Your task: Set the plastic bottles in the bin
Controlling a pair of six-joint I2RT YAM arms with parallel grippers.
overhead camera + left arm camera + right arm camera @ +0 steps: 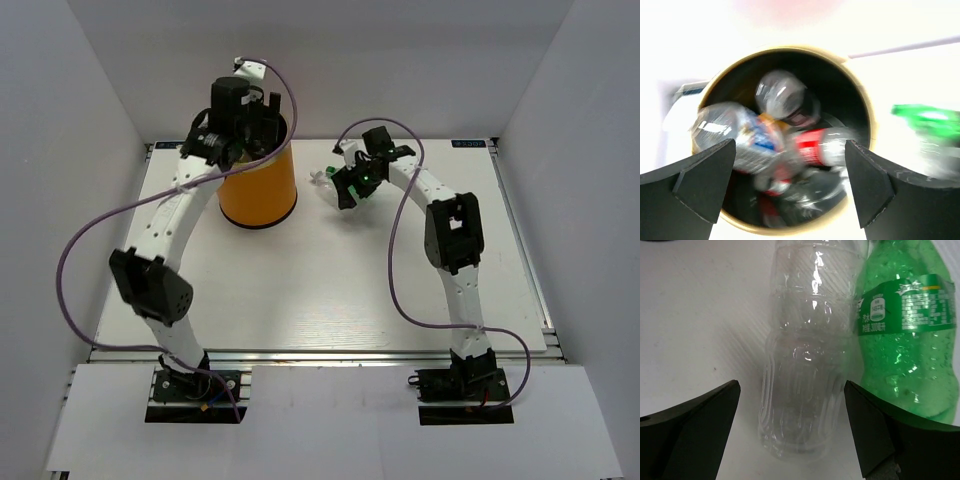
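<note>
On my feed the white table (330, 290) looks matte with a faint grain. Toward its far edge, right of the middle, the right gripper (792, 390) points down with its dark, wedge-shaped fingers (695, 425) spread wide to either side of a clear bottle (800, 380). They touch nothing. That bottle is thin, ribbed plastic with a pinched waist and no label. A green bottle (905, 350) lies close on its right, glossy and beaded with droplets, with a printed green band around it. I cannot tell whether the two bottles touch. Near the far left corner stands the bin (258, 190), a smooth orange cylinder tapering slightly to its base. The left gripper (790, 150) hangs over the bin's mouth, its fingers (695, 180) also wide apart and empty. Below them, inside the thin golden rim and black wall, lie blurred, crumpled clear bottles. One of them has a blue-white label (740, 135) and another a red label (815, 147).
</note>
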